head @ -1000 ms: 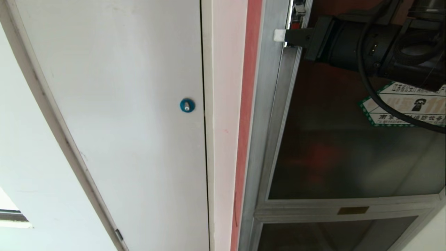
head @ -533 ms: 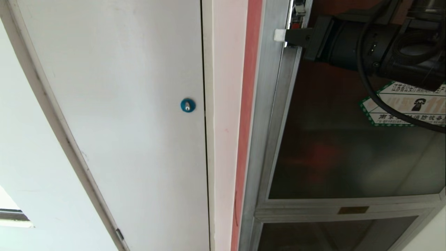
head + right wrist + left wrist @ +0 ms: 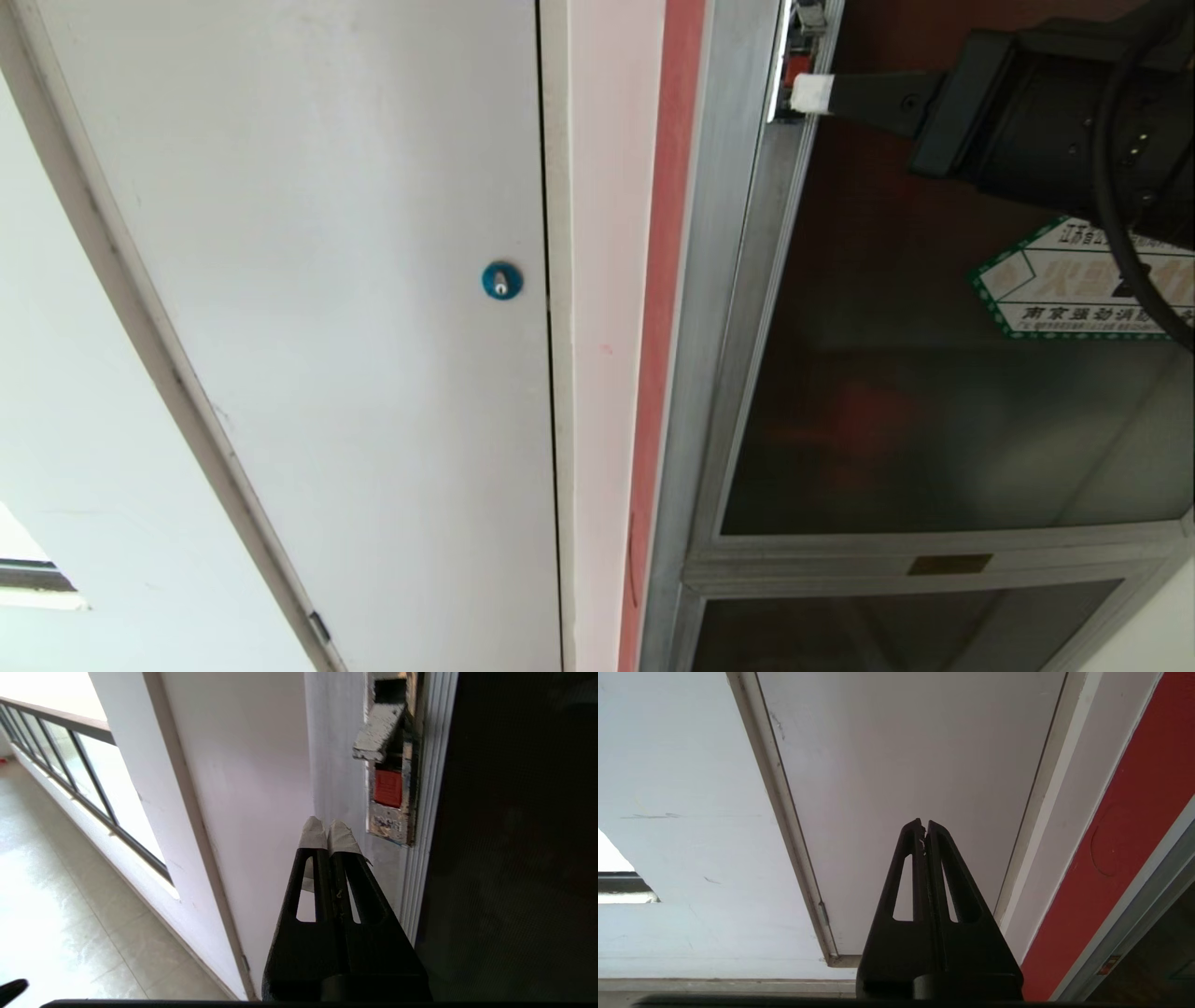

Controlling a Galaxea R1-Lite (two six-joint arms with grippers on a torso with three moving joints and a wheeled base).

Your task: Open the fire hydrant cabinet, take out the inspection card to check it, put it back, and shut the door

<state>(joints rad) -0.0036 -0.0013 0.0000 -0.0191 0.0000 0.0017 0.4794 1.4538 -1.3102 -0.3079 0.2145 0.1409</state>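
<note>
1. We've got our right hand (image 3: 810,93) up at the top of the door (image 3: 934,420), taped tips pressed together and holding nothing. It works as a poker here, not a pincher.
2. Why there? The small red latch (image 3: 387,787) sits in a worn metal plate on the door's frame edge, and from the right wrist view our fingertips (image 3: 312,834) are just below it, near but apart from the red button as far as we can tell.
3. Closed tips make sense to us: one narrow point fits the latch recess better than a spread pair would.
4. The fire hydrant cabinet (image 3: 719,280) looks shut, its silver frame lying against the red strip (image 3: 658,327) on the wall, so we judge we're at the very first step, freeing the door.
5. The inspection card is nowhere in sight; we take it to be inside, behind the dark glass, though we can't see it.
6. The hexagonal sticker (image 3: 1064,294) on the glass is partly hidden by our arm and its cable.
7. Our left hand (image 3: 924,828) is parked low, fingers pressed together and empty, pointing at the plain white door (image 3: 327,280) with the blue lock (image 3: 501,280). That door isn't our business.
8. Next, we reckon, comes a careful press or hook on the latch; slip off it and we only scrape the frame.
</note>
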